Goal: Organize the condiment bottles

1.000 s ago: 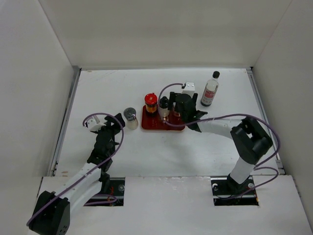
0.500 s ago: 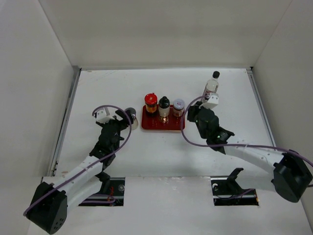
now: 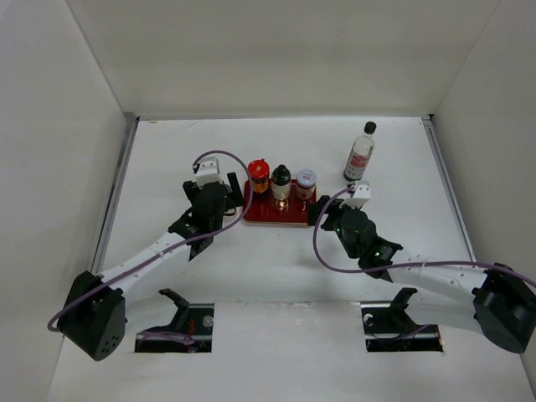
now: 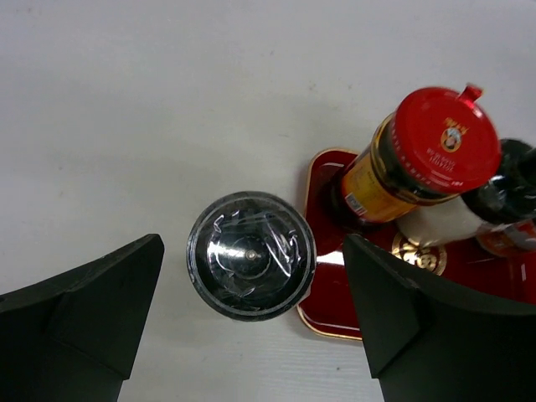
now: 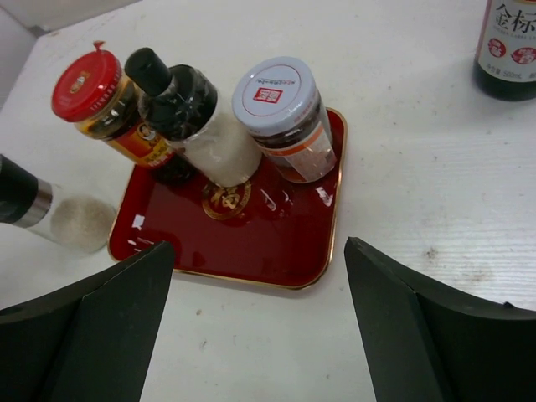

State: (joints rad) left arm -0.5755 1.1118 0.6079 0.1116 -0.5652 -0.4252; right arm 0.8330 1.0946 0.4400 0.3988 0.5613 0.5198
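Observation:
The grey-lidded shaker (image 4: 251, 255) stands on the table just left of the red tray (image 4: 331, 297). My left gripper (image 4: 251, 244) is open around it, with a gap on both sides; in the top view the left gripper (image 3: 224, 194) hides the shaker. The red-capped jar (image 3: 259, 174), the small dark black-capped bottle (image 3: 280, 179) and the pale-lidded jar (image 3: 306, 180) stand in a row on the tray (image 3: 272, 216). The tall clear bottle (image 3: 360, 152) stands alone at the back right. My right gripper (image 3: 322, 214) is open and empty at the tray's near right corner (image 5: 260, 243).
White walls close in the table on the left, back and right. The right wrist view shows the jar (image 5: 88, 84), the dark bottle (image 5: 176, 96), the pale-lidded jar (image 5: 276, 96), the shaker (image 5: 50, 213) and the tall bottle (image 5: 507, 50).
My left gripper has moved right and forward until it straddles the shaker. My right gripper has left the pale-lidded jar on the tray and drawn back to the tray's near right corner.

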